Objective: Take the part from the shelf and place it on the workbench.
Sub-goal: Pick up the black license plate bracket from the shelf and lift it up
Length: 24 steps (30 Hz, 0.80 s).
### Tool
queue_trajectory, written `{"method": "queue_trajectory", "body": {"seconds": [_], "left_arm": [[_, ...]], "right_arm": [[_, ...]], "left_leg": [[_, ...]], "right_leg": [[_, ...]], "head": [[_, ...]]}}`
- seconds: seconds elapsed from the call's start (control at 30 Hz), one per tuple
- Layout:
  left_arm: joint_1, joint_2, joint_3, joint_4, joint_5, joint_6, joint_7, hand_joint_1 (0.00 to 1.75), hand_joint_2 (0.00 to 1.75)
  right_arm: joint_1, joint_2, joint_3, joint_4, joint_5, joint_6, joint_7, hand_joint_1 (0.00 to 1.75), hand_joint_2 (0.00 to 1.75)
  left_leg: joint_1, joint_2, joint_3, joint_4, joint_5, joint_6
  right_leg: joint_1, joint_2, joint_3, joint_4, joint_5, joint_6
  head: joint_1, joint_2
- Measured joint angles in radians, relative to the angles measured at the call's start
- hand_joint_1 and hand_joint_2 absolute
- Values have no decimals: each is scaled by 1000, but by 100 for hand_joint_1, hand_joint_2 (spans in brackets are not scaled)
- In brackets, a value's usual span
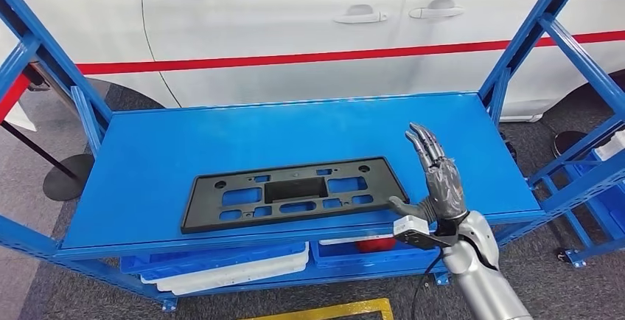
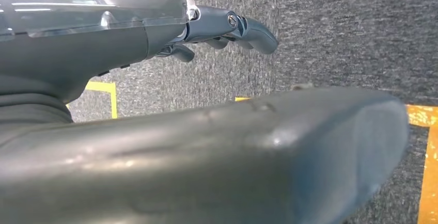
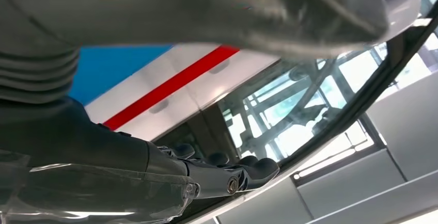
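The robot's left hand (image 2: 222, 30) hangs over grey floor, fingers loosely apart and holding nothing. On the blue shelf (image 1: 147, 150), toward its front edge, the black part (image 1: 291, 192) lies flat: a long, thin plate with cut-outs, probably light, stiff and rather slick, best taken along a long edge. Just right of the part, the right hand (image 1: 435, 183) stands fingers-up, spread and empty.

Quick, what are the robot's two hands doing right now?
Left hand: open, holding nothing, above the floor.
Right hand: open, empty, beside the black part.
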Motion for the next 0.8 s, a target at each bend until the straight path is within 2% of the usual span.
{"method": "queue_trajectory", "body": {"seconds": [0.07,0.1,0.2,0.23,0.27,0.3,0.37,0.4,0.43,0.53,0.6,0.63,0.7,0.73,0.77,0.8], "left_arm": [[0,1,1,0,0,1,0,0,0],[1,2,2,0,0,1,0,0,0],[4,2,5,0,0,1,-1,0,0],[6,2,6,0,0,1,-2,0,0],[8,2,8,0,-1,1,-3,0,0],[9,2,9,0,-2,1,-4,0,0],[10,2,14,0,-4,0,-7,0,0],[10,2,17,0,-6,0,-9,0,0],[9,2,20,0,-7,0,-10,0,0],[9,2,23,0,-11,-1,-12,0,0],[9,2,24,0,-16,-1,-12,0,0],[8,2,24,0,-18,-2,-12,0,0],[8,3,24,0,-24,-3,-12,0,0],[9,4,24,0,-26,-4,-14,0,0],[9,4,24,0,-29,-5,-16,0,0],[10,4,24,0,-32,-6,-19,0,0]], "right_arm": [[31,-20,-13,-24,-12,-7,0,0,0],[49,-29,-19,-39,-15,-10,0,0,0],[117,-45,-40,-93,-7,-14,-1,0,0],[142,-48,-45,-111,3,-14,-2,0,0],[167,-49,-50,-128,18,-14,-2,0,0],[189,-49,-52,-146,35,-14,-2,0,0],[225,-49,-54,-180,70,-14,-4,0,0],[239,-49,-54,-197,85,-14,-4,0,0],[252,-49,-54,-211,96,-14,-4,0,0],[276,-49,-47,-245,136,-11,-4,0,0],[287,-48,-28,-265,180,-10,-3,0,0],[292,-48,-15,-273,207,-12,2,0,0],[303,-48,16,-285,269,-22,21,0,0],[309,-47,35,-289,305,-31,35,0,0],[314,-47,55,-293,340,-42,49,0,0],[317,-46,76,-296,376,-56,65,0,0]], "left_leg": [[0,1,-3,16,-15,-10],[1,1,-16,48,-37,-15],[8,3,-101,235,-130,-28],[10,3,-122,278,-141,-31],[12,3,-125,285,-132,-34],[13,3,-109,250,-105,-35],[14,3,-42,110,-39,-31],[14,2,-15,54,-20,-26],[12,2,1,20,-13,-20],[9,1,5,7,-11,1],[11,3,7,0,-4,14],[12,4,7,-3,-2,18],[10,5,4,-2,-1,23],[9,5,3,-2,-1,23],[8,4,3,-2,-1,23],[8,4,3,-1,-1,23]], "right_leg": [[-6,-3,6,-9,3,-10],[-9,-5,9,-13,4,-16],[-9,-9,12,-15,3,-23],[-8,-10,12,-14,2,-23],[-9,-10,13,-13,0,-22],[-9,-8,14,-11,-2,-20],[-9,-6,16,-4,-8,-13],[-7,-5,16,-1,-11,-9],[-5,-4,15,2,-13,-4],[-7,-2,14,4,-13,13],[-11,-1,1,39,-40,23],[-12,-1,-21,86,-70,27],[-13,-1,-83,221,-137,32],[-13,-1,-108,272,-153,33],[-13,-1,-115,288,-149,32],[-13,-1,-103,264,-126,30]], "head": [[0,0],[0,0],[0,0],[0,0],[0,0],[0,0],[0,0],[0,0],[0,0],[0,0],[0,0],[0,0],[0,0],[0,0],[0,0],[0,0]]}}
